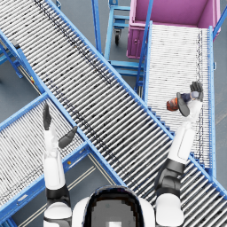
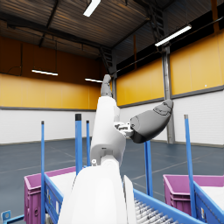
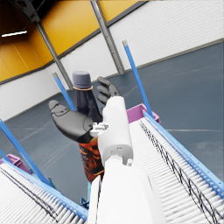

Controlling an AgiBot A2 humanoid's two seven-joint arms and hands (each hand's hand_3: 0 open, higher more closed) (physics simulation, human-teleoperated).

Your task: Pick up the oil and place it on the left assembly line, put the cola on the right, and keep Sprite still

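Note:
My right hand (image 1: 191,98) grips the cola bottle (image 1: 174,104), a dark bottle with a red label and a grey cap. It holds the bottle over the right roller line (image 1: 175,57), near that line's lower part. In the right wrist view the cola bottle (image 3: 85,101) stands roughly upright, with the right hand (image 3: 98,124) wrapped around its middle. My left hand (image 1: 54,130) is raised over the left roller line (image 1: 20,142), fingers spread and holding nothing. The left wrist view shows the same left hand (image 2: 127,126) empty against the hall. No oil or Sprite shows in any view.
A wide central roller line (image 1: 88,84) runs diagonally between the two side lines, all with blue rails. A pink bin (image 1: 173,12) stands at the far end of the right line. Two more pink bins (image 2: 34,186) (image 2: 186,190) show in the left wrist view.

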